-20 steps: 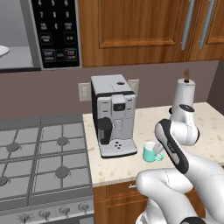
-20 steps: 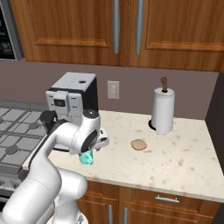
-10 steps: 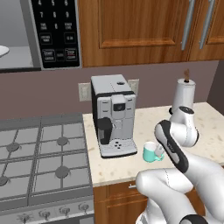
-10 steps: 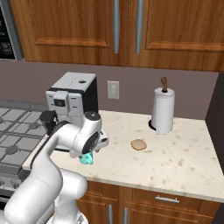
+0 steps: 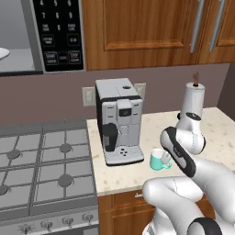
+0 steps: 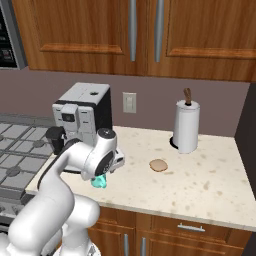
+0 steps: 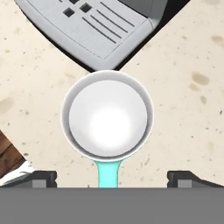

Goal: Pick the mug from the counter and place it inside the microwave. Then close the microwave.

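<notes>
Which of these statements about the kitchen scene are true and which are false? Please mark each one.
1. The mug stands upright on the counter. True.
2. The gripper is shut on the mug. False: it is open, with the mug's handle between its fingertips.
3. The mug stands beside the coffee machine. True.
4. The mug is inside the microwave. False: it is on the counter.
5. A paper towel roll lies flat. False: it stands upright.

Base views flank arm, share counter (image 5: 137, 172); hand view straight down.
</notes>
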